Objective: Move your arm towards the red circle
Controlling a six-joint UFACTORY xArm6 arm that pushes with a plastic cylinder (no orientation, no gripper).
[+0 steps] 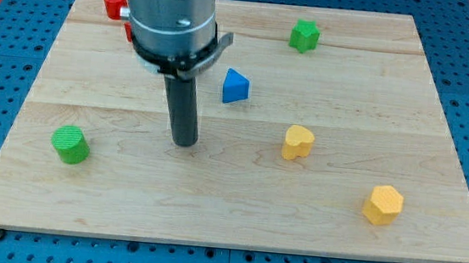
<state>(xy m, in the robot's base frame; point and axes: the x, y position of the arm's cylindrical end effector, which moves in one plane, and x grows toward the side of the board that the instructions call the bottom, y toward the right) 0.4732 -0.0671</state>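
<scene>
- Wooden board [439,124]: flat work surface, blocks spread well apart, so we've room to slide btwn them.
- Our arm, grey housing, comes in from view's top, hiding part of the red blocks.
- No jaws on this rig, just a rod; my tip [184,142] holds nothing, touches no block.
- Red circle: the round red block at top-left, left of the housing.
- Red block [114,3] just beside it, top-left; shape unclear.
- Blue triangle [235,86] near tip's upper right, not in our path, we judge.
</scene>
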